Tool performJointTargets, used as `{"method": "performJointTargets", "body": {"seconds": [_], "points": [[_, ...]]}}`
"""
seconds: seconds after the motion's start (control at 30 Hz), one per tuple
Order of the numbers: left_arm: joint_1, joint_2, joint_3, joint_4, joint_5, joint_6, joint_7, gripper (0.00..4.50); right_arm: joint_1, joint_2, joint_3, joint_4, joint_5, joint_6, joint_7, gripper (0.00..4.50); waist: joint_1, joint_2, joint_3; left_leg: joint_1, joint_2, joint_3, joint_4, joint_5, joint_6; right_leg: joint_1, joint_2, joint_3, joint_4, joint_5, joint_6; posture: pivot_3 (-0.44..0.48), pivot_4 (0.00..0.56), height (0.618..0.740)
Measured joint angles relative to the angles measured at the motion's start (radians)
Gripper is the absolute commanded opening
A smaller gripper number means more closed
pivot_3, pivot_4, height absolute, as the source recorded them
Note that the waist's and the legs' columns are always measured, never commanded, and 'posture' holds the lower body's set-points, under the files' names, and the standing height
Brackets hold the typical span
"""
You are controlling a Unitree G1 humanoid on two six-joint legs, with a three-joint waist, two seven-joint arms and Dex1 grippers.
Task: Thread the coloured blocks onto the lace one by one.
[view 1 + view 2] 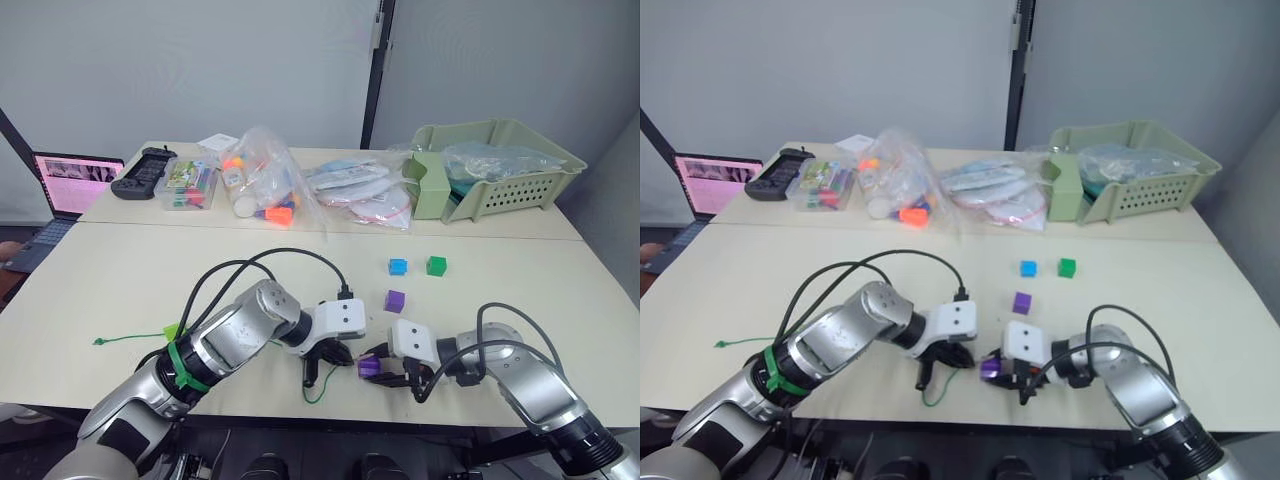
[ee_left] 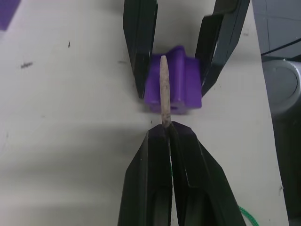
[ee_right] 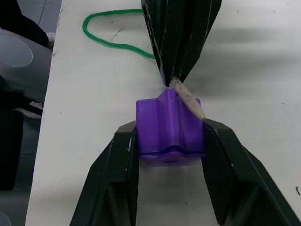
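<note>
The left gripper (image 2: 168, 128) was clamped on the lace (image 3: 109, 41) just behind its stiff tan tip (image 2: 164, 89). The right gripper (image 3: 170, 141) was clamped on a purple block (image 3: 169, 134) near the front edge of the table (image 1: 120, 280). The tip lay across the top of that block, apparently not yet through its hole. A lime green block (image 1: 172, 331) appeared to sit on the lace behind the left arm; whether it was threaded could not be told. The second purple block (image 1: 395, 300), the blue block (image 1: 398, 267) and the dark green block (image 1: 436, 265) lay loose mid-table, unthreaded. Judged state: early, most blocks remaining.
</note>
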Motion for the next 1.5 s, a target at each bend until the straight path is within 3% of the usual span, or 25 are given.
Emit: {"method": "performJointTargets", "body": {"seconds": [0.3,0.63,0.97,1.17,1.5], "points": [[-0.018,0.033,-0.031,-0.037,0.0,0.095,0.008,0.0,0.016,-0.002,-0.004,-0.016,0.001,0.002,-0.013,1.35,0.001,0.0,0.0,0.0,0.0,0.0,0.0,0.0,0.0,0.0,0.0,0.0,0.0,0.0,0.0,0.0,0.15,0.74],[-0.111,0.141,-0.097,-0.102,-0.028,0.209,-0.023,0.0,0.016,-0.013,-0.002,-0.021,0.0,-0.001,-0.015,1.35,0.006,0.0,0.0,-0.001,0.0,0.0,0.0,0.0,0.0,0.0,0.0,0.0,-0.001,-0.003,0.006,0.0,0.15,0.74],[-0.257,0.131,-0.215,-0.07,-0.071,0.295,-0.058,0.0,0.004,-0.009,0.01,-0.018,-0.013,-0.012,-0.016,1.35,0.004,0.0,0.0,0.0,0.0,0.0,0.0,0.0,0.0,0.0,0.001,0.0,0.0,-0.004,0.006,0.0,0.15,0.74],[-0.287,0.113,-0.279,-0.004,-0.067,0.258,-0.059,0.0,0.002,0.004,0.016,-0.023,-0.027,-0.011,-0.02,1.35,0.0,0.0,0.0,0.0,0.001,0.0,0.0,0.0,0.0,0.0,0.001,0.0,0.0,-0.004,0.006,0.0,0.15,0.74],[-0.294,0.05,-0.29,0.021,-0.069,0.233,-0.05,0.0,0.009,0.005,0.019,-0.041,-0.037,-0.009,-0.029,1.35,0.002,0.0,0.0,-0.001,0.001,0.0,0.0,0.0,0.0,0.0,0.001,0.0,0.0,-0.004,0.006,0.0,0.15,0.74]]}}
